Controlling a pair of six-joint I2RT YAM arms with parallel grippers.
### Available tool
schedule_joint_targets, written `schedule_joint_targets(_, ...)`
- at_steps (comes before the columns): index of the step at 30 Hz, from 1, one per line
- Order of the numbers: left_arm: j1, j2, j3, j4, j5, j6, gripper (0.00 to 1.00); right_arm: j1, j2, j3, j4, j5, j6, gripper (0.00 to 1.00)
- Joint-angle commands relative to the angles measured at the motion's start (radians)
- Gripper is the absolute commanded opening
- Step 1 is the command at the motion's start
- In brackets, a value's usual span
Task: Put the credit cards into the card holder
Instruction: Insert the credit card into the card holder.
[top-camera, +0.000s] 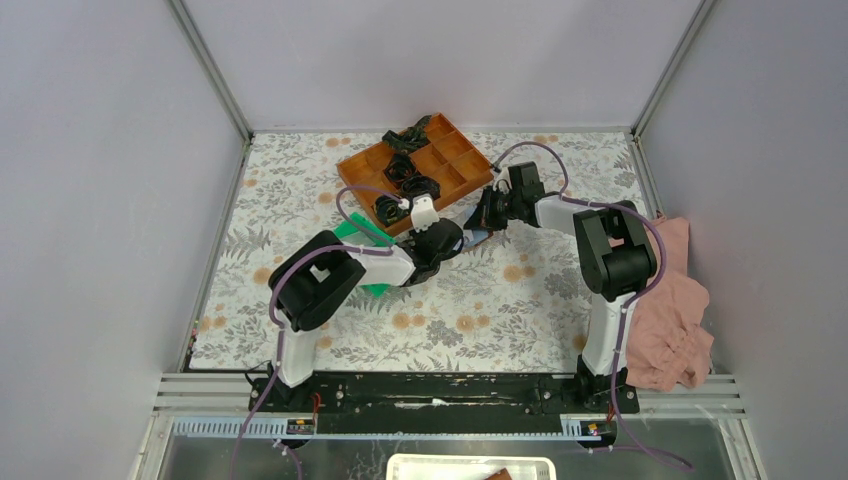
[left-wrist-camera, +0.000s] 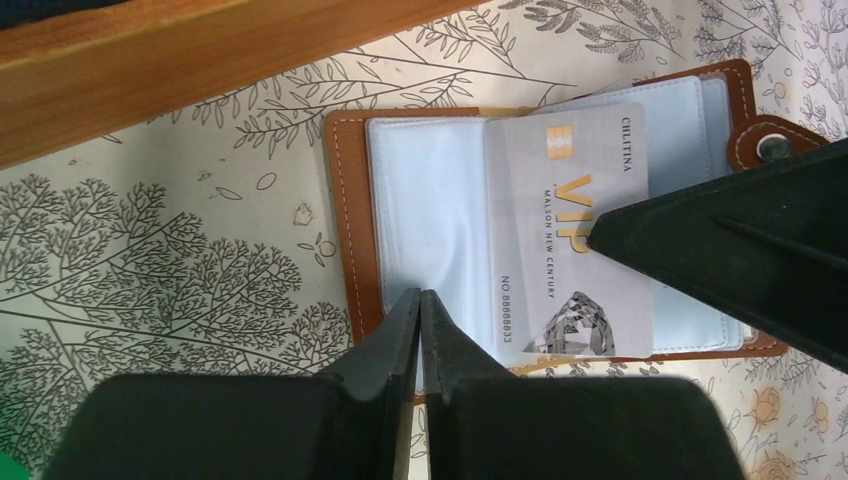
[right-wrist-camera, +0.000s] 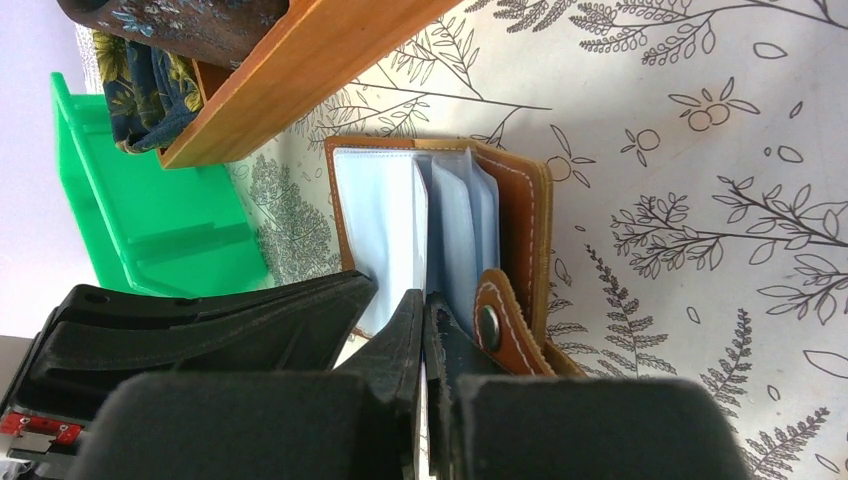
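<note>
The brown card holder lies open on the floral tablecloth, its clear sleeves fanned out. A silver credit card printed with VIP lies across the sleeves. My left gripper is shut, its tips pressing down on a clear sleeve. My right gripper is shut on the card's long edge, and a thin pale strip shows between its jaws. Its dark fingers reach in from the right, beside the snap tab. From above, both grippers meet over the holder.
The orange compartment tray with black coiled items stands just behind the holder, its wooden wall close by. A green plastic tray sits to the left. A pink cloth hangs over the table's right edge.
</note>
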Motion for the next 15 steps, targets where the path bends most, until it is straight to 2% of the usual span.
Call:
schedule_joint_targets(1, 0.012, 0.053, -0.08, -0.295, -0.028, 0.037, 0.09, -0.005, 0.02, 0.003, -0.009, -0.003, -0.012, 0.0)
schedule_joint_targets(15, 0.01, 0.008, -0.095, -0.331, -0.06, 0.016, 0.12, -0.003, 0.043, 0.011, -0.059, 0.068, -0.05, 0.0)
